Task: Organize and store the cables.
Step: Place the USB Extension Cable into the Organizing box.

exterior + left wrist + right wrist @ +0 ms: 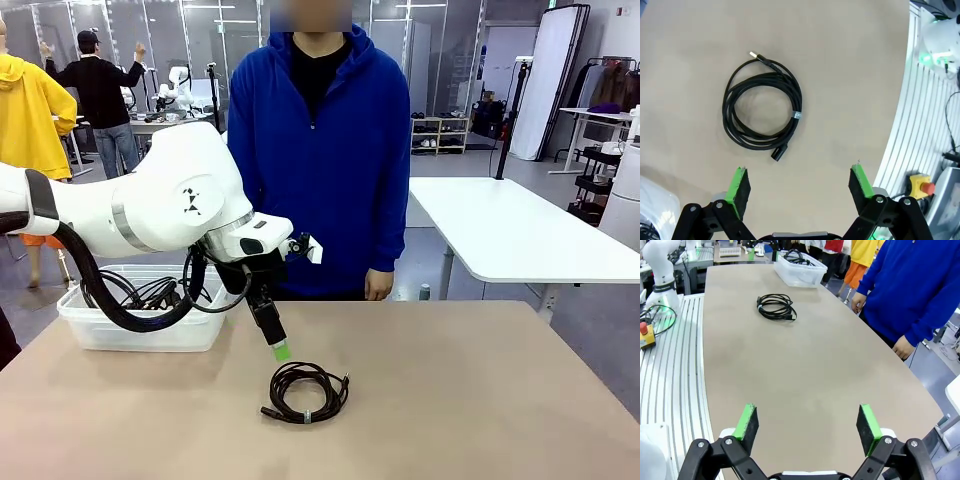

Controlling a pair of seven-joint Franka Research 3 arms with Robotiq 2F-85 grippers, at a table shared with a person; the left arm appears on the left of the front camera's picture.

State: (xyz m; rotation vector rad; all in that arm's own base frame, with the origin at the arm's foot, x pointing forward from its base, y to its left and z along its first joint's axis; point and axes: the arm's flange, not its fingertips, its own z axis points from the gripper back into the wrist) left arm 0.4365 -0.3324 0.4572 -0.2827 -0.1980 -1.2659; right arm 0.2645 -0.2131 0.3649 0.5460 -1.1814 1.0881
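Hovering with left hand [799,184] spread wide, coiled USB cable [762,104] lying just ahead on tabletop [850,75]; right hand [809,423] also gaping, holding nothing.

A tan table [480,400] carries one coiled black cable [305,392] and a clear bin [140,330] of cables.
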